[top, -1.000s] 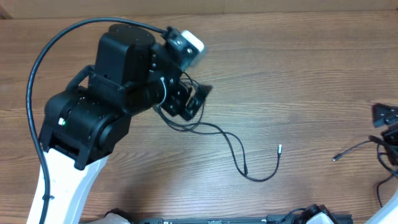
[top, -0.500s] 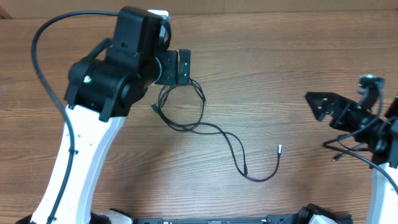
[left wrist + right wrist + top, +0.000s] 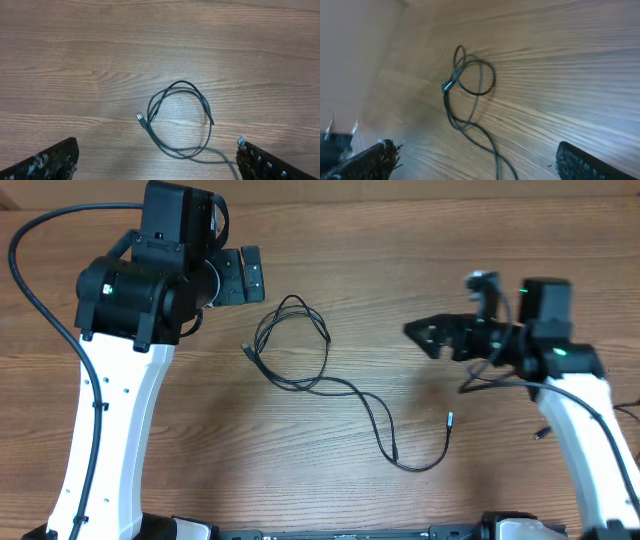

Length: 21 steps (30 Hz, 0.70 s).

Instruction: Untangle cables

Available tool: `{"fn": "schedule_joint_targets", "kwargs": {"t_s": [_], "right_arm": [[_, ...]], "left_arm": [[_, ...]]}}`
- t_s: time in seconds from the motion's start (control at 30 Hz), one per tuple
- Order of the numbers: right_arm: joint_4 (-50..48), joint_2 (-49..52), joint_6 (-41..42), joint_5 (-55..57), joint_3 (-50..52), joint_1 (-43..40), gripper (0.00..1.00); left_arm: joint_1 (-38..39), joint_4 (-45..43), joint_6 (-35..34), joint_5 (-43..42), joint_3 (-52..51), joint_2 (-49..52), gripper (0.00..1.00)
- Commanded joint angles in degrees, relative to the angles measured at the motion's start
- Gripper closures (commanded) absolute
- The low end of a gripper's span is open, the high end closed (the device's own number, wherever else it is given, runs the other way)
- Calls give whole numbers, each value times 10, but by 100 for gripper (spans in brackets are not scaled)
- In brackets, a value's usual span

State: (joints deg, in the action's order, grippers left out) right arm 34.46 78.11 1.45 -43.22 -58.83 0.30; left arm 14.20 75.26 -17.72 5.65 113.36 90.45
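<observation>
Both aloft, agape: left pincer (image 3: 248,275), right pincer (image 3: 425,335).

a thin black cable (image 3: 178,83) lies on the wooden table (image 3: 75,50), coiled in a loose double loop with a small plug tip at the loop's left. one strand trails off toward the lower right. the left gripper (image 3: 156,152) shows only its two fingers (image 3: 47,162) at the bottom corners, spread wide with nothing gripped.

A brown wood-grain table (image 3: 400,240) spans the view.
</observation>
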Motion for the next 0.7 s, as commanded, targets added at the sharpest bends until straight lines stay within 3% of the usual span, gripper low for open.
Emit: {"fn": "schedule_joint_targets", "kwargs": {"t_s": [0.0, 0.33, 0.43, 0.67], "right_arm": [[-34, 44, 7, -2, -5, 58, 0], [-151, 165, 24, 107, -5, 212, 0], [-153, 191, 104, 199, -5, 242, 0], [-234, 257, 168, 145, -5, 269, 0]], "left_arm": [[-8, -1, -7, 6, 2, 2, 0], [-47, 8, -7, 6, -9, 2, 0], [-53, 9, -7, 5, -9, 2, 1], [-55, 15, -7, 5, -9, 2, 1]]}}
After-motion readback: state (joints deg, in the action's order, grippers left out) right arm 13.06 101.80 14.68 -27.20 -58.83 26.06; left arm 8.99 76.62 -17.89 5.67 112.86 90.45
